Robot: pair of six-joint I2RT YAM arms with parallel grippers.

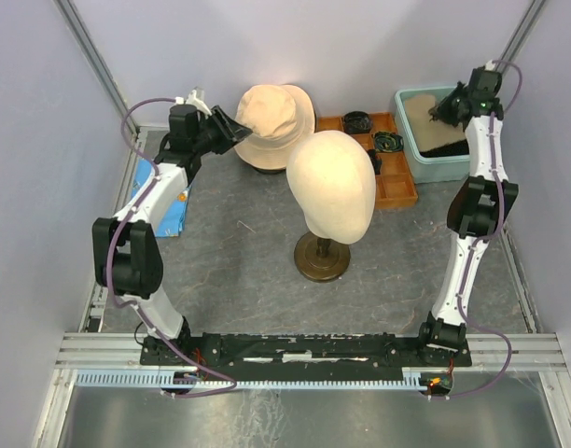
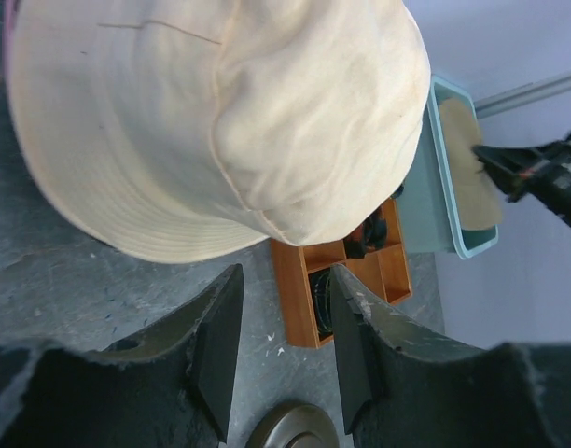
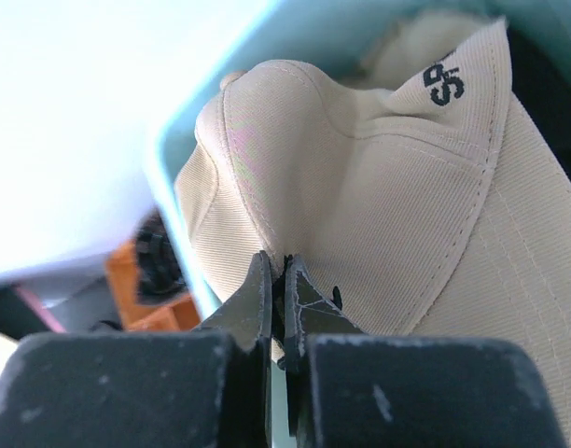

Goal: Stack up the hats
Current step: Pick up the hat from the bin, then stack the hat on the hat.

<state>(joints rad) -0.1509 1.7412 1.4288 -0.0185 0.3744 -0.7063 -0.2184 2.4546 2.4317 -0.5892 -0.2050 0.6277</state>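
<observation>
While a cream mannequin head [image 1: 332,182] on a brown stand [image 1: 322,257] fills the middle of the grey worktop [image 1: 239,271], both arms reach past it to the far side. At the left edge, a blue packet [image 1: 176,210] lies under the left arm. Beyond it, the left tool [image 2: 284,280] hangs with its jaws apart and nothing between them, just beside the brim of a beige hat [image 1: 271,117] that sits crown up at the back left. A dark rim shows beneath that brim. Between hat and tub, directly behind the head, stands an orange tray [image 1: 397,187] with dark coiled items [image 1: 358,120] in its compartments. In the far right corner, the right tool [image 3: 278,271] is down inside a teal tub [image 1: 425,168]. Its jaws are pressed together on a fold of the tan cap [image 3: 379,215] lying there, which has black lettering on its fabric.
</observation>
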